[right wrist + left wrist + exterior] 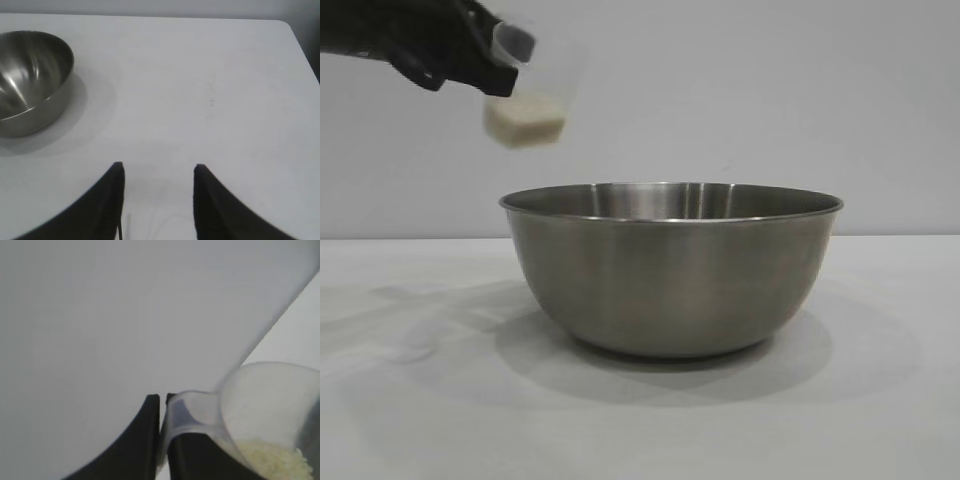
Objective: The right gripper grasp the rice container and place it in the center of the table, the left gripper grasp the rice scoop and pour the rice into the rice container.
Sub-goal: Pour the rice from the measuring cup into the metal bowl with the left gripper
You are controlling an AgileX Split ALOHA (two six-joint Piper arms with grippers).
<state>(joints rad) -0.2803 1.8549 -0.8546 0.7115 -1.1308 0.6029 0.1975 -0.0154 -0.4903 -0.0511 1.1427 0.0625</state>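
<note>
**Grey steel, black claws, pale grains on white**

The rice container [670,290] is brushed grey metal, its outer wall shading from a lighter silver band under the rim to a darker grey toward the base; its inside carries faint lighter-grey streaks of reflection in the right wrist view. The rice scoop [533,95] is translucent, milky and colourless, with no visible pattern. The rice [525,128] in it is a pale off-white, faintly cream mass. The left hand [485,60] is plain black, and so is the right hand [157,200]. The surface [880,400] is plain matte white, with soft grey shadow around the bowl. The wall [770,90] behind is flat light grey.
</note>
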